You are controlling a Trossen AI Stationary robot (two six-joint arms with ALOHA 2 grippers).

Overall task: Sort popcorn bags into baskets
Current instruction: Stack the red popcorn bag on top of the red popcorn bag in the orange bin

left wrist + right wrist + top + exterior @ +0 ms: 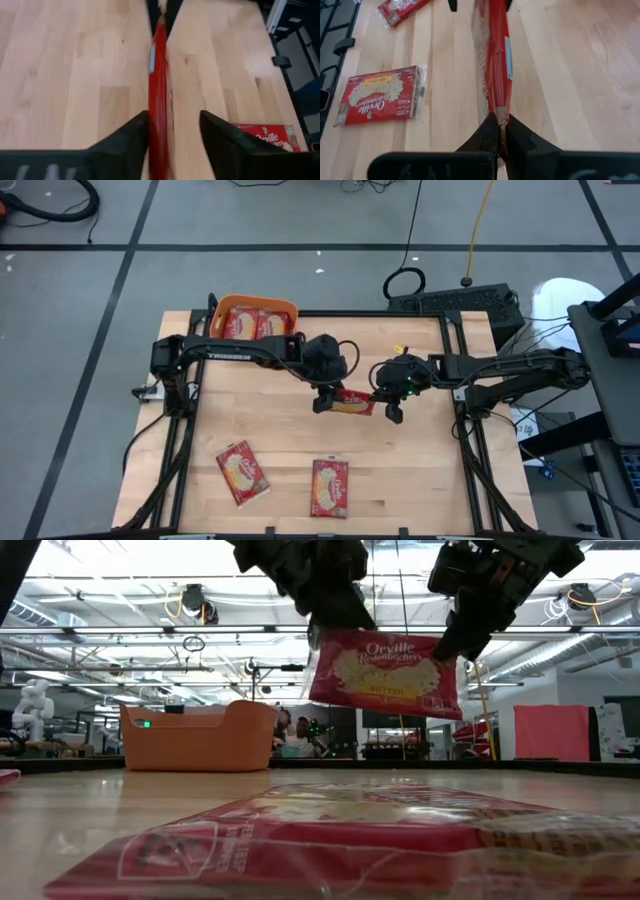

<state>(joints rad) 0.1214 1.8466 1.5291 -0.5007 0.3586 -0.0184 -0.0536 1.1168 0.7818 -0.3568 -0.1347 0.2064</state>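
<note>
Red foil packet held in mid-air above the middle of the wooden table [420, 470]: we read this popcorn bag [385, 668] as being at a hand-over between the two arms. The right gripper [497, 131] has its jaws clenched on one end of the bag, edge-on in its wrist view. The left gripper [172, 131] straddles the other end, but there we see a clear gap between the bag and one finger, so we log its jaws as released around the bag, not gripping. Our judgement: the step in hand is the transfer toward the orange basket [222, 307], which sits at the table's far edge on the left arm's side with at least two bags already inside. The next move calls for the left jaws to close firmly before the right lets go. The low view alone shows the bag hanging upright, well clear of the table, label facing the camera. The high view shows the basket's contents and two loose bags [243, 472] [331, 487] lying flat near the front edge.
</note>
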